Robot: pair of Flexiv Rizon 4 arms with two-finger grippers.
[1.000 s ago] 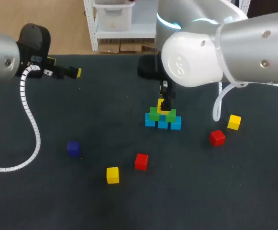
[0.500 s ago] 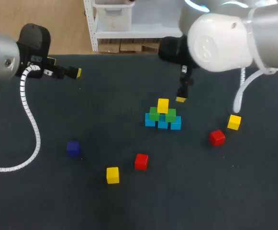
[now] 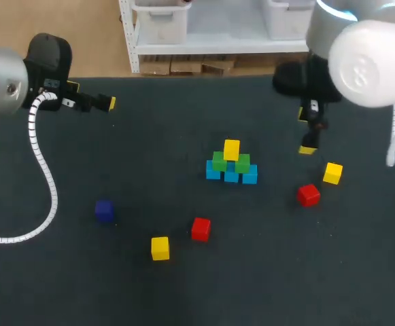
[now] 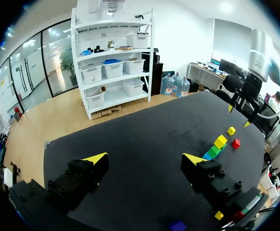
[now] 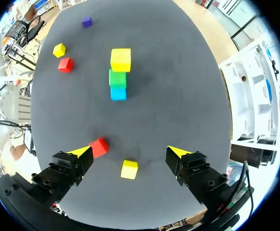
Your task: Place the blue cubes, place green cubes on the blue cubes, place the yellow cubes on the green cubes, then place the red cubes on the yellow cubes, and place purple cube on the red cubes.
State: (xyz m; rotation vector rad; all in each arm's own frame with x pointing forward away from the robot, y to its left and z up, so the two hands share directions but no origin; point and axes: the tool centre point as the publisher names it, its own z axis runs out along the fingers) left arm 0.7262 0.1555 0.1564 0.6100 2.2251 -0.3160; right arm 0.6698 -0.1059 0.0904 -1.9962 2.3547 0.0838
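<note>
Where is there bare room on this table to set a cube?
Bare mat: between left gripper and cube stack; also the near right corner, past the right red cube. Crowded: near right gripper, with that red cube and a yellow cube.

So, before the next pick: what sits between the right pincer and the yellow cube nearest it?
Nothing: the right wrist view shows bare table between the open right pincer and that yellow cube.

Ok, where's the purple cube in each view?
Head view: purple cube sits alone, well left of the stack.
Left wrist view: close under the left tool; stack far ahead.
Right wrist view: far ahead of the right tool, beyond the stack.
Shared landmark: the stack, yellow cube on top.
</note>
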